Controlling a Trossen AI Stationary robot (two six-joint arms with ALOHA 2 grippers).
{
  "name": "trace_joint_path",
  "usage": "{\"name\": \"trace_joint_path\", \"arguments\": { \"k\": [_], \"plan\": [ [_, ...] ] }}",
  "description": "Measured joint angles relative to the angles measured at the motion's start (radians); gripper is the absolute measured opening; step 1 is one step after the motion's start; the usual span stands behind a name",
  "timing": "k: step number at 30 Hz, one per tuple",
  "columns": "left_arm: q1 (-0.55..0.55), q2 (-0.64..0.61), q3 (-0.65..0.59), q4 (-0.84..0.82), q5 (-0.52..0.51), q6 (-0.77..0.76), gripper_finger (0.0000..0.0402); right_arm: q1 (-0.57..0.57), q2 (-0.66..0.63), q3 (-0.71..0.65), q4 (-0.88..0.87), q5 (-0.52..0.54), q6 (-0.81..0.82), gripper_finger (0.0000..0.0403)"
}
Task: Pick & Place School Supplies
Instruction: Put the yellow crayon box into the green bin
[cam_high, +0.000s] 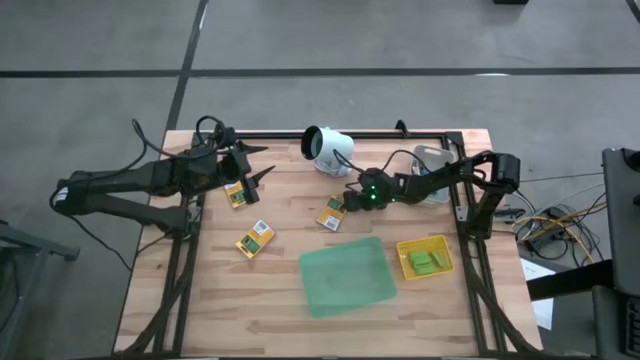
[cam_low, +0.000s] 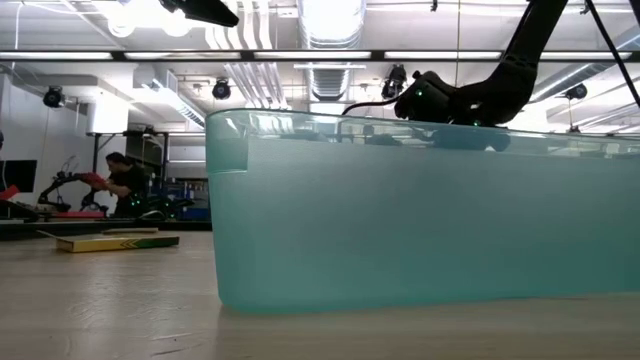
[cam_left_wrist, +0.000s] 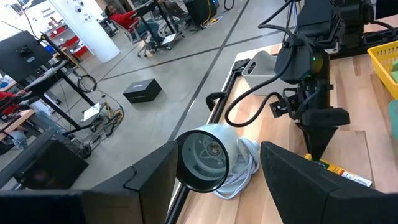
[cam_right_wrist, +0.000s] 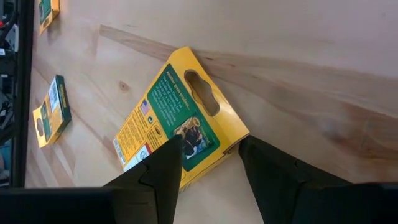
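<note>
Three yellow-and-green packets lie flat on the wood: one (cam_high: 237, 194) by my left gripper, one (cam_high: 255, 239) nearer the front, one (cam_high: 332, 215) mid-table. My right gripper (cam_high: 347, 203) is open, low over that mid-table packet (cam_right_wrist: 180, 121). One finger is over the packet's printed face and the other beside a corner of the hang-hole end. My left gripper (cam_high: 262, 178) is open and hovers by the far-left packet, touching nothing. Light-green blocks (cam_high: 424, 262) lie in the yellow tray (cam_high: 441, 243). No blue-handled tools show. My right gripper straddles a corner of the packet's hang-hole end from above, pointing down and slanted. The packet lies flat on the table. I cannot tell whether either finger (cam_right_wrist: 158, 171) touches it.
A translucent green tray (cam_high: 347, 277) sits at the front centre, and its wall (cam_low: 400, 220) fills the low view. A white lamp-like device (cam_high: 328, 150) with its cable lies near the far edge, and the left wrist view shows the device (cam_left_wrist: 208, 158) close ahead. A black frame rail (cam_high: 300, 133) borders the table. People work in the room beyond.
</note>
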Motion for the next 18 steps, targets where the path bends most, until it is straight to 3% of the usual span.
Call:
{"name": "trace_joint_path", "arguments": {
  "k": [18],
  "plan": [
    [0.000,0.000,0.000,0.000,0.000,0.000,0.0236,0.000,0.001,0.002,0.022,0.051,0.034,0.0162]
  ]
}}
